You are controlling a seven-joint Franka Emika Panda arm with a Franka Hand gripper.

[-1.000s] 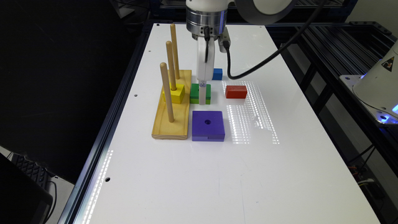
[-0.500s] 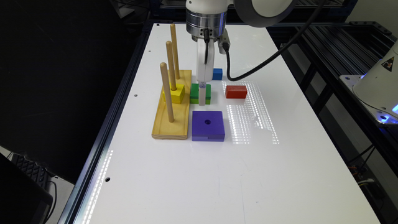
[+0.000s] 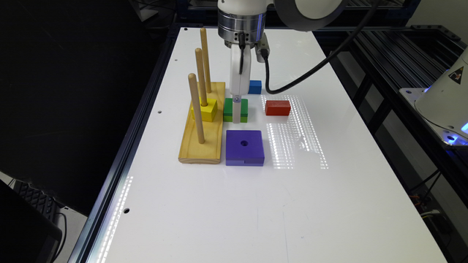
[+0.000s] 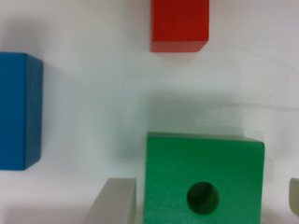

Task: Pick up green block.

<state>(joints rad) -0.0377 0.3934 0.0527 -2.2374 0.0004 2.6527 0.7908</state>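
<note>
Nothing on the table has shifted since the earlier frames: the arm holds the same low station over the blocks and every block lies where it lay. In the exterior view the gripper [image 3: 236, 109] hangs straight down from the wrist, its white finger in front of the green block [image 3: 236, 110], tip down near the table surface. From the wrist view the green block [image 4: 204, 179] sits between the two grey fingers [image 4: 113, 200], one at each side; the fingers stand spread, the nearer one just beside the block's edge, and contact cannot be told from the blur. Round centre hole of the block faces up. The block rests flat on the white table [image 3: 256, 204], just beside the wooden peg base [image 3: 204, 135] on the exterior view's right of it. Three upright pegs rise from that base, and a yellow block [image 3: 205, 110] sits threaded on the middle peg. Purple block [image 3: 244, 147], larger, with its own hole, lies near the green one, toward the camera, close against the base's edge. Red block [image 3: 278, 107] lies apart on the exterior view's right of the green block; blue block [image 3: 255, 87] lies just behind the gripper, farther from the camera. A black cable loops from the wrist across the table's far side.
</note>
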